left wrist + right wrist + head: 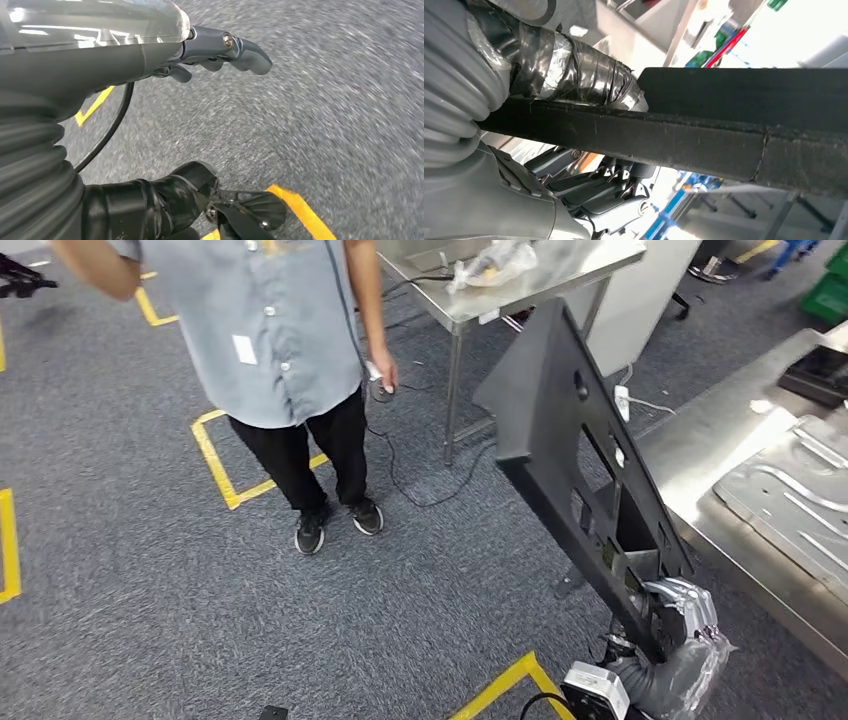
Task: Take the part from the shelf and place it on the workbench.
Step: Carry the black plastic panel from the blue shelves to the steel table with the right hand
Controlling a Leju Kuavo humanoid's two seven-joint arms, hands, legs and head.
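The right hand (680,605) held a big, flat black plastic part (575,455) upright near the shiny metal surface (700,455). The left hand (220,50) held nothing, fingers loose.

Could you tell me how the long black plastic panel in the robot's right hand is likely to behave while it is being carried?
The long black plastic panel looks stiff, showing no sag. Gripped at its lower end by the right hand, it is probably top-heavy and apt to swing.
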